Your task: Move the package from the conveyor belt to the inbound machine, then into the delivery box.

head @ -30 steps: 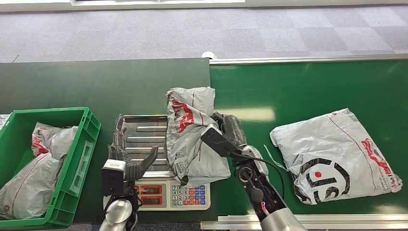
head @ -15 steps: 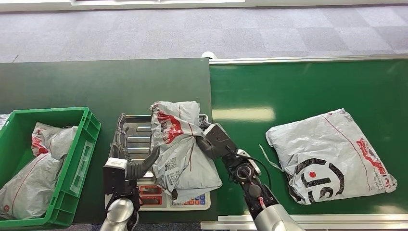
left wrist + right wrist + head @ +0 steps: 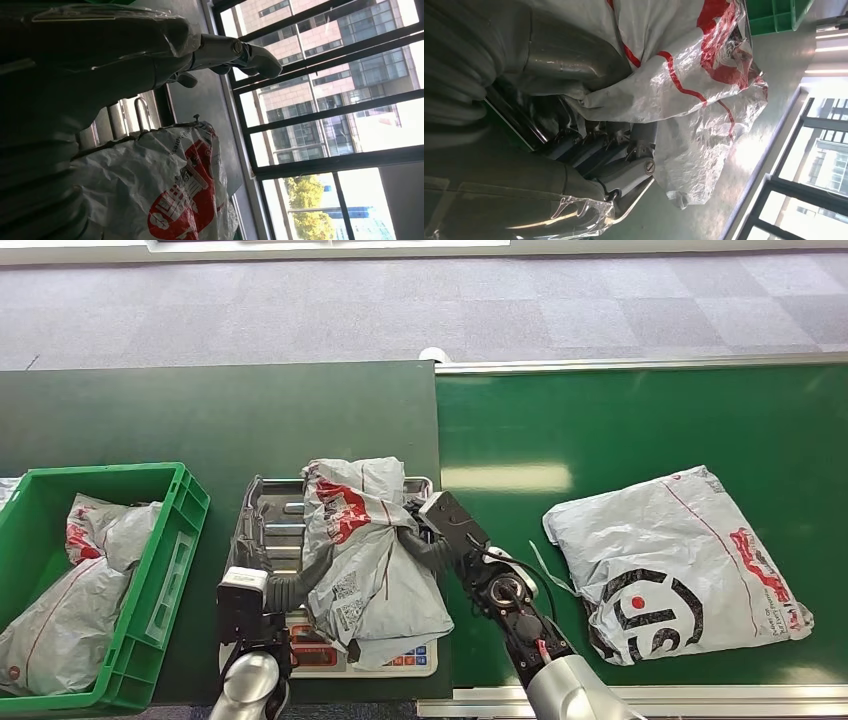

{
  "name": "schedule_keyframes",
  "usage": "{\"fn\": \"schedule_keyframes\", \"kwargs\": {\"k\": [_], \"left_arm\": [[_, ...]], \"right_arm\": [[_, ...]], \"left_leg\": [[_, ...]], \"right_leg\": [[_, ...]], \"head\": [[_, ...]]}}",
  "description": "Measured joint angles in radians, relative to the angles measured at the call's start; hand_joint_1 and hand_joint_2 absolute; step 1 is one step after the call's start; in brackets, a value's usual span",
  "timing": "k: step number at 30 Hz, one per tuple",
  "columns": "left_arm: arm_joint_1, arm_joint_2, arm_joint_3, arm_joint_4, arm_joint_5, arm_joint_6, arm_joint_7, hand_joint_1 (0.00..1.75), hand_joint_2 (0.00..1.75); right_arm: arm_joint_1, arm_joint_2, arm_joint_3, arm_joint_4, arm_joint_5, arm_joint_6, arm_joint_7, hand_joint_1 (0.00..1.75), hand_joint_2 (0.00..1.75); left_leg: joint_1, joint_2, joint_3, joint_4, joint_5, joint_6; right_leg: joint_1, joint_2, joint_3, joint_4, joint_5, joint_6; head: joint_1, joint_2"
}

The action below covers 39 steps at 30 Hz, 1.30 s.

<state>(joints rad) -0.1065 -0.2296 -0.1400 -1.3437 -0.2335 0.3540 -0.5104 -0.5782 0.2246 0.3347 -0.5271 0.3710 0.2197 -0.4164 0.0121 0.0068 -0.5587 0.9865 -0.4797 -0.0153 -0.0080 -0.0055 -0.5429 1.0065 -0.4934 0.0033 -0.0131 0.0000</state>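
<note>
— Package, crumpled grey plastic mailer with red print: where, relative to the scale?
— Lying on the steel-ribbed weighing scale with a keypad, draped over its right half and hanging down across part of the keypad.
— Right hand?
— Pressed against the package's right side, just beside the scale's right edge. Grasping the mailer: in the right wrist view, dark fingers tucked under a fold of the bag and thick thumb over the top of it.
— Left hand?
— Hovering over the scale's left front, beside the package's left edge. Fingers spread and straight in the left wrist view, holding nothing; cannot tell whether the thumb touches the bag.
— Anything else around the scale?
— Green plastic crate just left of the scale, with more grey mailers inside. Glossy green conveyor belt to the right of the scale, carrying a large flat grey mailer with a black circular logo, well apart from the scale. Dark green tabletop under and behind the scale.
</note>
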Motion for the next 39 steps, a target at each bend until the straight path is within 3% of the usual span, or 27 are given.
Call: {"fn": "schedule_keyframes", "kwargs": {"k": [2,3,4,28,39], "left_arm": [[0.0,0.0,0.0,0.0,-0.001,0.0,0.0,0.0,1.75],[0.0,0.0,0.0,0.0,-0.001,0.001,0.001,0.0,1.75],[0.0,0.0,0.0,0.0,-0.001,0.001,0.001,0.0,1.75],[0.005,0.0,0.002,-0.009,-0.003,0.002,0.003,0.0,1.75],[0.004,-0.001,0.002,-0.009,0.002,0.003,-0.019,0.0,1.75]], "right_arm": [[-0.001,0.001,0.001,0.003,-0.003,-0.001,0.0,0.17,1.75],[-0.002,0.002,0.001,0.004,-0.004,-0.003,0.001,0.02,1.75],[-0.002,0.003,0.002,0.005,-0.007,-0.008,0.001,0.0,1.75],[0.0,0.004,-0.001,-0.033,-0.096,-0.106,-0.065,0.0,1.75],[0.035,-0.002,-0.043,-0.136,-0.192,-0.187,-0.17,0.0,1.75]], "left_leg": [[0.0,0.0,0.0,0.0,0.0,0.0],[0.0,0.0,0.0,0.0,0.0,0.0],[0.0,0.0,0.0,0.0,0.0,0.0],[0.0,0.0,0.0,0.0,0.0,0.0],[0.0,0.0,0.0,0.0,0.0,0.0]], "right_leg": [[0.0,0.0,0.0,0.0,0.0,0.0],[0.0,0.0,0.0,0.0,0.0,0.0],[0.0,0.0,0.0,0.0,0.0,0.0],[0.0,0.0,0.0,0.0,0.0,0.0],[0.0,0.0,0.0,0.0,0.0,0.0]], "head": [[0.0,0.0],[0.0,0.0],[0.0,0.0],[0.0,0.0],[0.0,0.0]]}}
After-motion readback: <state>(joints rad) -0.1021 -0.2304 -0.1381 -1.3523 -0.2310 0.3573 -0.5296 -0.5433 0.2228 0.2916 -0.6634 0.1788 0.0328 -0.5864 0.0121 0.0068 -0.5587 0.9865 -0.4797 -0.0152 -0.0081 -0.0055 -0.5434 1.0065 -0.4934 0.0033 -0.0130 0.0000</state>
